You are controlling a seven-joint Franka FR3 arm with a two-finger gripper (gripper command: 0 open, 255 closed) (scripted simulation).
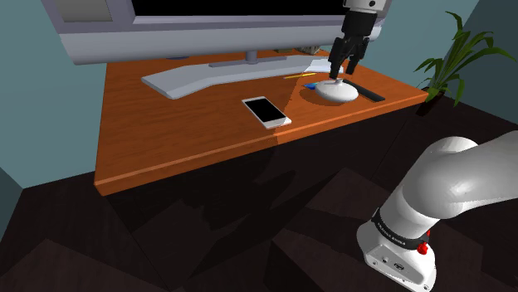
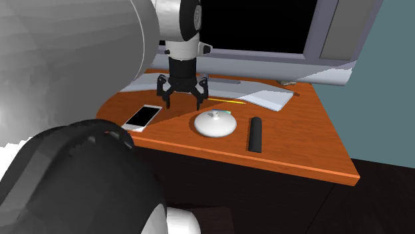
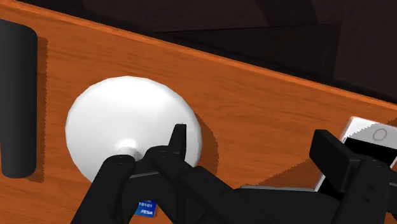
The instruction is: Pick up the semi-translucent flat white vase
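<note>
My gripper (image 1: pixel 342 73) hangs just over the vase (image 1: pixel 336 93), fingers spread and clasping nothing. The vase, a flat white dome with a short neck, sits on the orange desk (image 1: pixel 166 141) between a phone (image 1: pixel 266 111) and a black bar (image 2: pixel 255 133). In the wrist view one finger overlaps its rim, and the other stands toward the phone.
</note>
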